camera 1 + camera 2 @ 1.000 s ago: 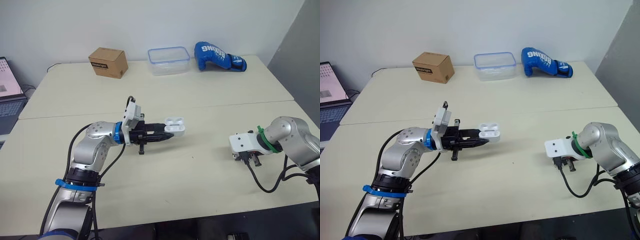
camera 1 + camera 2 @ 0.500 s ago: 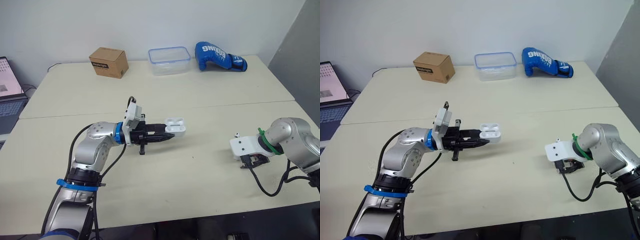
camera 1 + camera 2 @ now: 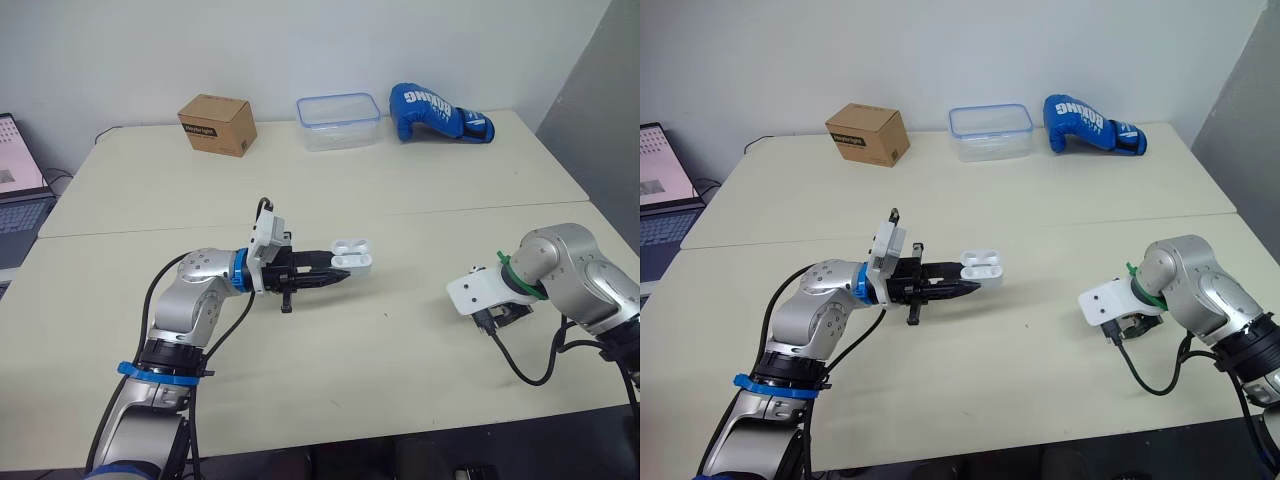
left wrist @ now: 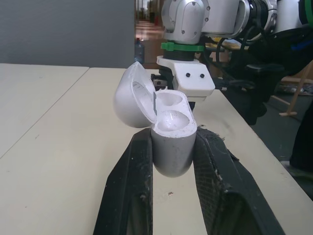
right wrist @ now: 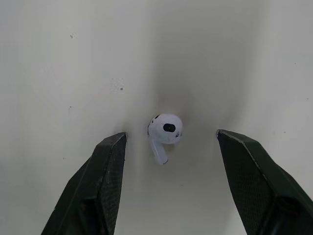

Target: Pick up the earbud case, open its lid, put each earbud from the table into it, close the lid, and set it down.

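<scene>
Right wrist view: right gripper (image 5: pixel 169 134) apart astride earbud (image 5: pixel 165 130), open table (image 5: pixel 68 58) around; left gripper (image 3: pixel 338 270) clamped on earbud case (image 4: pixel 171 149).

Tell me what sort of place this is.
Probably an office or lab workroom: plain pale tables set against a bare white wall, a laptop at one edge, and loose props such as a cardboard box and a boxing glove.

Pale bench (image 3: pixel 420 180). At far edge, clear tub (image 3: pixel 338 121); box (image 3: pixel 216 125) left of it, blue glove (image 3: pixel 438 112) right. Earbud (image 5: pixel 165 133) flat on bare top, well apart from tub.
</scene>
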`<state>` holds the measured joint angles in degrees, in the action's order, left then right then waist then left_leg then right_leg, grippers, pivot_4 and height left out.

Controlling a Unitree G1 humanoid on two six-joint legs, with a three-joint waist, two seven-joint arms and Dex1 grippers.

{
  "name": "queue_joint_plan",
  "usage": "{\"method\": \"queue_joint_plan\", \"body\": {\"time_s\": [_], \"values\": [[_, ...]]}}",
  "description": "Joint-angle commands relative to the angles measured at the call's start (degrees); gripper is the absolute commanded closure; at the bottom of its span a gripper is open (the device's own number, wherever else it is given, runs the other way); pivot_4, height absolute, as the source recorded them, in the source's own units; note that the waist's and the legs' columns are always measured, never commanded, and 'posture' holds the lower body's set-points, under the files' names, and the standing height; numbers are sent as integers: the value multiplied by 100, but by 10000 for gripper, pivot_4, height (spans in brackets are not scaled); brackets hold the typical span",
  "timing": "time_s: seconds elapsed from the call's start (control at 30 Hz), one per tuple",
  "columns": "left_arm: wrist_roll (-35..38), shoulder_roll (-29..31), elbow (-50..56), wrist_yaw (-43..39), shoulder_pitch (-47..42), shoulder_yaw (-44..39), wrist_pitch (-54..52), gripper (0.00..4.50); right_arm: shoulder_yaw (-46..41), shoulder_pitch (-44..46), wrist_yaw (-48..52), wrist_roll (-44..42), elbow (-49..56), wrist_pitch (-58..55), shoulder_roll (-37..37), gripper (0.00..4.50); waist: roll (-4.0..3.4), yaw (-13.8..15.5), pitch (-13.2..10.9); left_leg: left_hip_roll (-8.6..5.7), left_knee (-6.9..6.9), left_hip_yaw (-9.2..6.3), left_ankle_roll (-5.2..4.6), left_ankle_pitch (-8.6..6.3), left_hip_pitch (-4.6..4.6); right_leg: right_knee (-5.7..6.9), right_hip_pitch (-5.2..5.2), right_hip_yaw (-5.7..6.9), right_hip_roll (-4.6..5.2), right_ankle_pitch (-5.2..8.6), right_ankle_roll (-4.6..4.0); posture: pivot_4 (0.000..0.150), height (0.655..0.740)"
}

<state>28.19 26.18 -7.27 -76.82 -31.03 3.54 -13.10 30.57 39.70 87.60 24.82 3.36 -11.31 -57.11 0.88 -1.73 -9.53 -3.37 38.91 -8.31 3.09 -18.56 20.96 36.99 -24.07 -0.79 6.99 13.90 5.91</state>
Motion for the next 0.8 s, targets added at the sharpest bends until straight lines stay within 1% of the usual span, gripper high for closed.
{"method": "queue_joint_plan", "body": {"time_s": [0.03, 0.4, 0.47, 0.8], "values": [[14, -24, 33, -2, 3, -64, 163, 37152, -21, 32, 286, 65, 206, 10, -26, 14554, 0, 0, 0, 0, 0, 0, 0, 0, 0, 0, 0, 0, 0, 0, 0, 1500, 7307], [-28, -50, -159, -41, -38, -54, 317, 37152, -18, -35, 425, 131, 460, -297, -12, 14554, 0, 0, 0, 0, 0, 0, 0, 0, 0, -1, 0, 0, 0, 0, 0, 1500, 7307], [-26, -50, -176, -42, -44, -49, 338, 37152, -12, -41, 450, 126, 517, -364, -8, 18144, 0, 0, 0, 0, 0, 0, 0, 0, 0, 0, 0, 0, 0, 0, 0, 1500, 7307], [-22, -68, -155, -8, -35, -58, 347, 37152, 147, 27, 456, 263, 583, -556, 66, 18144, 0, 0, 0, 0, 0, 0, 0, 0, 0, 0, 0, 0, 0, 0, 0, 1500, 7307]]}}
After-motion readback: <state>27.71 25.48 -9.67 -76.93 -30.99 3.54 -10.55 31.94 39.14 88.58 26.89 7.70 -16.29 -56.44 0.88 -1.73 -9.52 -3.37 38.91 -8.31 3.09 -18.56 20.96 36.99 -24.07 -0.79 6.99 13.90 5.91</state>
